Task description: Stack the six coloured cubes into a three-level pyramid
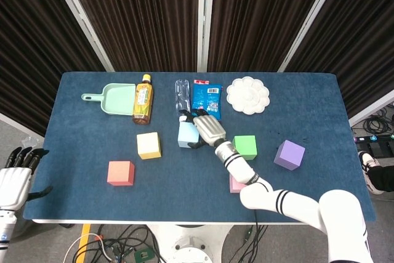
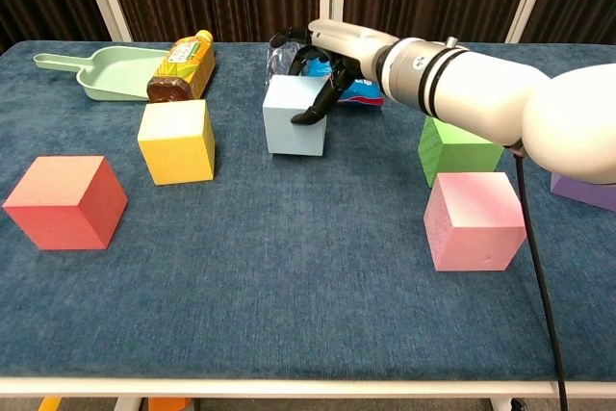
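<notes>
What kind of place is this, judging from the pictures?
Probably a robot test or lab station, not a home: a blue-covered table stands before dark curtains, loose cables lie on the floor beneath it, and the right hand pushes a light blue cube.

Take the pushed cube as the dial's centre on the table, twelve toward the far edge. The right hand lies against it at three. The water bottle lies just behind at twelve, the snack packet at one, the dish at two. The tea bottle lies at ten, the scoop beyond it. The left cube sits near at nine, the front-left cube farther at eight. The right cube sits at three beyond the hand, the far-right cube farther along. The front-right cube sits between four and five.
</notes>
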Controlling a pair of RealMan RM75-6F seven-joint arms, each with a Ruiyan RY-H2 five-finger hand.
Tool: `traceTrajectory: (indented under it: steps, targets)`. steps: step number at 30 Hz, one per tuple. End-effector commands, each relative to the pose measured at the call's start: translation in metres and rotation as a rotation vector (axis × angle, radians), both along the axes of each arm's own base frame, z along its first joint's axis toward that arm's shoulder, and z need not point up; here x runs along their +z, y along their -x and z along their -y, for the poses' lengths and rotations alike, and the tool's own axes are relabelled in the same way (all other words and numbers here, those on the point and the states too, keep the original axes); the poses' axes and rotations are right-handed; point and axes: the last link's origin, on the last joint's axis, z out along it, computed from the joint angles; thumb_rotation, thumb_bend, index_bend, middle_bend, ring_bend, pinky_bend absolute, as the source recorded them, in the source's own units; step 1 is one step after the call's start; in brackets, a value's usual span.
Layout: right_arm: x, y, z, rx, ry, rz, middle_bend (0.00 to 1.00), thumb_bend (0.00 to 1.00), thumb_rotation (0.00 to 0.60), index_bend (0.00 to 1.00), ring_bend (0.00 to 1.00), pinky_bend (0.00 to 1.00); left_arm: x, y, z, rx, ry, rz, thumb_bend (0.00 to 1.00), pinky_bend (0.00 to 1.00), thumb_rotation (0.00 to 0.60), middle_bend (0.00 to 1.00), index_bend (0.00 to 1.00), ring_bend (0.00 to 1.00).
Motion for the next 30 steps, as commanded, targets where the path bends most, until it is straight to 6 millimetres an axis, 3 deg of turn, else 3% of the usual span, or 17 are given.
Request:
traceTrajectory:
  steps: [1,6,13,19,24,30]
  targets:
    - [-0.004,0.0,0.002,0.01,-0.008,-0.016,0.34,0.19,0.6,0.1,0.08,0.08,0.0,0.0,-0.001,0.001,0.001,-0.001,0.0,0.08,0.6,0.15,0.19,0.09]
    - [-0.007,0.004,0.005,0.01,-0.015,-0.037,0.3,0.19,0.6,0.09,0.07,0.07,0.0,-0.001,-0.002,0.0,0.004,-0.004,0.0,0.08,0.6,0.15,0.19,0.09]
    - [-0.004,0.008,0.002,0.006,-0.032,-0.029,0.18,0.19,0.6,0.0,0.0,0.0,0.0,-0.004,-0.007,-0.021,0.007,-0.019,0.0,0.08,0.6,0.15,0.19,0.09]
    - [0.013,0.012,-0.003,0.009,-0.027,0.002,0.09,0.19,0.6,0.0,0.0,0.0,0.002,-0.018,-0.024,-0.092,0.039,-0.019,0.0,0.08,0.6,0.15,0.19,0.09]
    - [0.064,0.029,-0.007,0.025,0.053,0.038,0.08,0.19,0.6,0.0,0.0,0.0,0.002,-0.044,-0.059,-0.189,0.085,0.085,0.0,0.08,0.6,0.15,0.19,0.09]
    - [0.145,0.066,-0.021,-0.014,0.192,0.067,0.08,0.19,0.6,0.0,0.0,0.0,-0.019,-0.081,-0.105,-0.271,0.214,0.184,0.0,0.08,0.6,0.15,0.21,0.09]
